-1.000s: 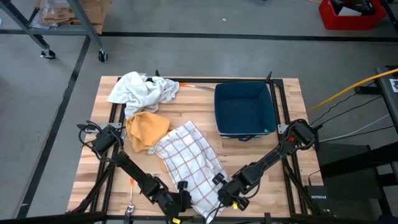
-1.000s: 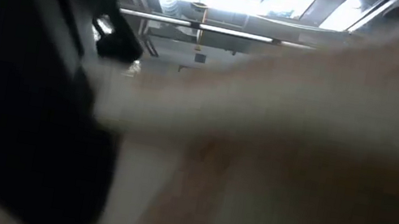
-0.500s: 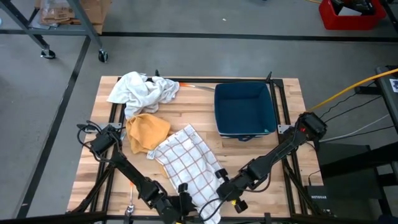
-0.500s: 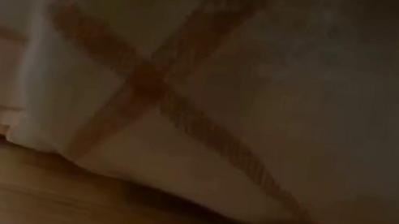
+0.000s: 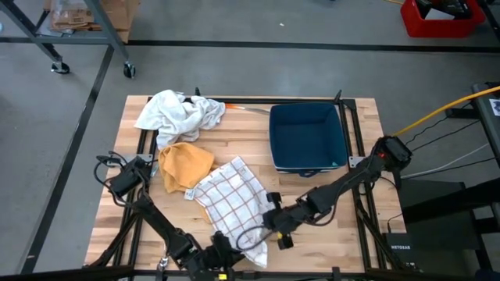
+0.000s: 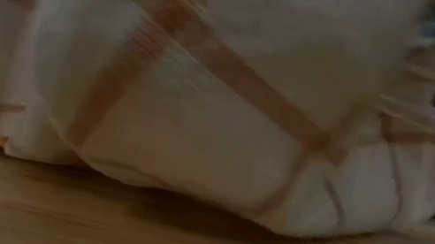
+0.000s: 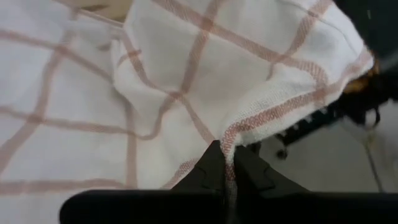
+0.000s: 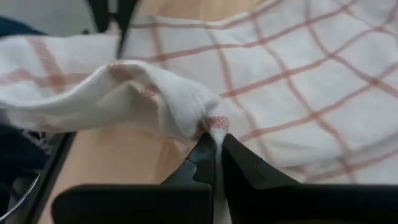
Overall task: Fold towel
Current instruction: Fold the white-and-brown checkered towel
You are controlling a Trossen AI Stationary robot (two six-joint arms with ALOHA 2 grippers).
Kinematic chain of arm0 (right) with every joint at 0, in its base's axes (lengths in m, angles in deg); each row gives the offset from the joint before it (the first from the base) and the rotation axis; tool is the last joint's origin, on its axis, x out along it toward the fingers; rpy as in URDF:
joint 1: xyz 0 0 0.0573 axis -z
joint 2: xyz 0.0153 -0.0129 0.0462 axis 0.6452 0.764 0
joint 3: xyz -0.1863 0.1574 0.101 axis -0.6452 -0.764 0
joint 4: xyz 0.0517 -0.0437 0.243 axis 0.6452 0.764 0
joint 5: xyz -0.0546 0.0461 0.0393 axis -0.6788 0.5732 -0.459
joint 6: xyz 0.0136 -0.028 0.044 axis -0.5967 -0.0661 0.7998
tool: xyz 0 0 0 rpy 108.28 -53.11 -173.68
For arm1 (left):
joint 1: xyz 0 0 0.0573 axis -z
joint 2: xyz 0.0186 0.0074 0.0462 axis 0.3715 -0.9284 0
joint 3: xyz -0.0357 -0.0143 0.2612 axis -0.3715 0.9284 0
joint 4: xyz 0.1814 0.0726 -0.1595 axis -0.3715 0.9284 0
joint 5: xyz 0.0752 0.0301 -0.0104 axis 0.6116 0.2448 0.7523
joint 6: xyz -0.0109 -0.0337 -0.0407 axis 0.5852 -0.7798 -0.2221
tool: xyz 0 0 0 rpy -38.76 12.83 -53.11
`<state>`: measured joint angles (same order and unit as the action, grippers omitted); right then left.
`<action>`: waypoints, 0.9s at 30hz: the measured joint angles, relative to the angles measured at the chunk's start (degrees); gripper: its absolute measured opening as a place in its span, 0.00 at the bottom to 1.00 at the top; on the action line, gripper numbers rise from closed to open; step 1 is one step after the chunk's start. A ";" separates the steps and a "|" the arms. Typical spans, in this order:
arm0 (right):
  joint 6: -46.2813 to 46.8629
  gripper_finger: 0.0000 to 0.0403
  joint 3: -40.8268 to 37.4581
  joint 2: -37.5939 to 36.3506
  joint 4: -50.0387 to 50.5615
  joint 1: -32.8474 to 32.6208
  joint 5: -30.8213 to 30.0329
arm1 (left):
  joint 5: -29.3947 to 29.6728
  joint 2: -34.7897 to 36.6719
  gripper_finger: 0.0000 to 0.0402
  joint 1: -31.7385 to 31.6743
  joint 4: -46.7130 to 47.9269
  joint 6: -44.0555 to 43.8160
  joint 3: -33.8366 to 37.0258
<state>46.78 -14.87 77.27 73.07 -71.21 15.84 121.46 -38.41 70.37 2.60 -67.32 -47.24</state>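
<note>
A white towel with an orange-red check (image 5: pixel 232 197) lies on the wooden table, its far part flat and its near end raised and bunched. In the low view the towel (image 6: pixel 205 93) fills the frame; its lower bulge rests on the wood. My left gripper (image 5: pixel 224 250) is at the towel's near edge by the table's front and is shut on it. My right gripper (image 5: pixel 271 222) is at the towel's near right corner and is also shut on it. My left gripper pinches the towel's hemmed near edge (image 7: pixel 229 144) between its two fingers. From the fingers the hem rises as a bunched ridge, lifted off the table. One layer or several, I cannot tell. My right gripper pinches a gathered corner of the towel (image 8: pixel 211 127) between its two fingers, slanting down from the table's right. The corner is held above the wood, and the cloth beyond it droops slack onto the flat part of the towel.
An orange cloth (image 5: pixel 186 164) lies just left of the towel's far end. A crumpled white cloth (image 5: pixel 180 114) sits at the far left. A dark blue bin (image 5: pixel 307 139) stands at the far right. Bare wood (image 5: pixel 344 234) shows at the near right.
Both grippers have risen with the towel's near end. My right gripper has gone toward the far edge and the left. The near end has come off the table and bunched up, so the towel looks shorter; its far part has stayed flat.
</note>
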 joint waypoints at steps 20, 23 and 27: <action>-1.28 0.05 0.00 0.56 -0.14 8.72 0.82 | 7.14 0.00 0.00 3.60 22.60 -43.12 0.00; -2.19 0.08 0.00 0.59 -0.16 8.88 0.30 | 6.81 0.00 0.00 3.26 22.74 -44.57 0.00; -2.24 0.20 0.00 0.59 -0.13 9.10 -1.51 | 5.44 0.00 0.01 2.77 25.46 -50.21 0.00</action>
<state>44.54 -14.87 77.86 72.94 -62.12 14.33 126.90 -38.41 73.14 28.06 -117.52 -47.24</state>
